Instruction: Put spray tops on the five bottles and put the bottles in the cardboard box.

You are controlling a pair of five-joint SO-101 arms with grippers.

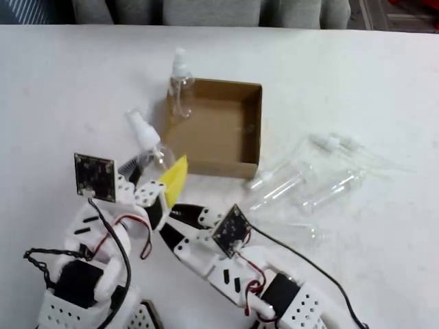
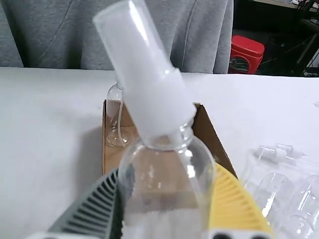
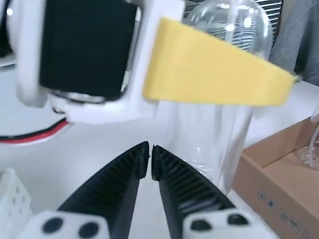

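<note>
Clamping capped bottle (image 2: 164, 174), left claw (image 1: 159, 166) beside box (image 1: 221, 166)

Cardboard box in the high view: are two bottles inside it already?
No, the cardboard box holds just one bottle, standing in a corner.

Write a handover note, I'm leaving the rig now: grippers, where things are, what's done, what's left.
Left gripper: shut on a clear plastic bottle with white spray top, at the near left corner of the brown cardboard box.
Right gripper: shut, empty, close beside it.
Done: one topped clear bottle stands in the box.
Left: box the held bottle, then top and box the clear bottles lying right of the box, by white spray tops.
</note>
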